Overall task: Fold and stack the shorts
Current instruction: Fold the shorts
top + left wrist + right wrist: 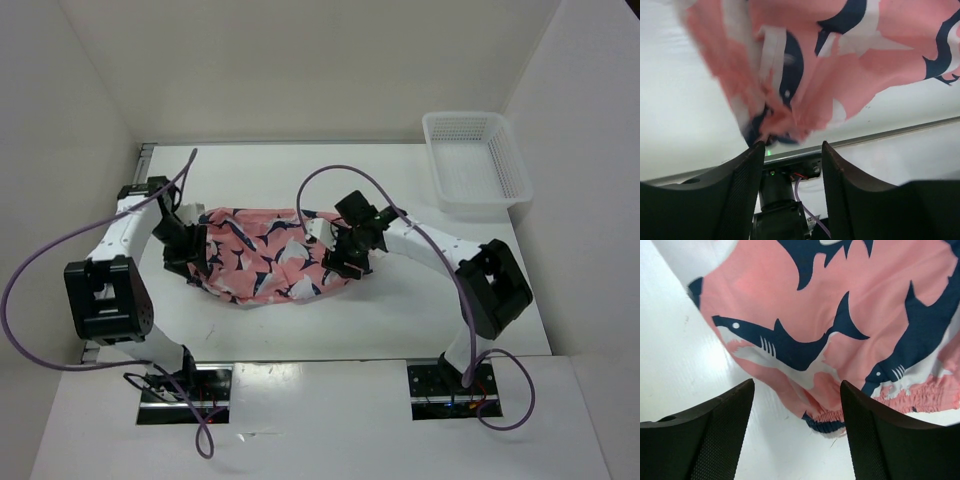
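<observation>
The soft salmon-pink fabric shorts (265, 255), printed with navy-and-white shark-like shapes, lie crumpled at mid-frame of the top view on the white table (400, 310). Their long axis runs left to right. The left gripper (790, 145) is spread, with bunched cloth just at its tips. The right gripper (797, 385) is spread wide, with the gathered hem lying loose between its fingers (725, 410).

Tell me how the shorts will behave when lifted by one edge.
Probably floppy: the shorts lie crumpled in soft folds, so they should sag and drape from any grasp point. Likely light, as the cloth looks thin. The gathered elastic edge may give a thicker, surer grip than the flat printed cloth.
</observation>
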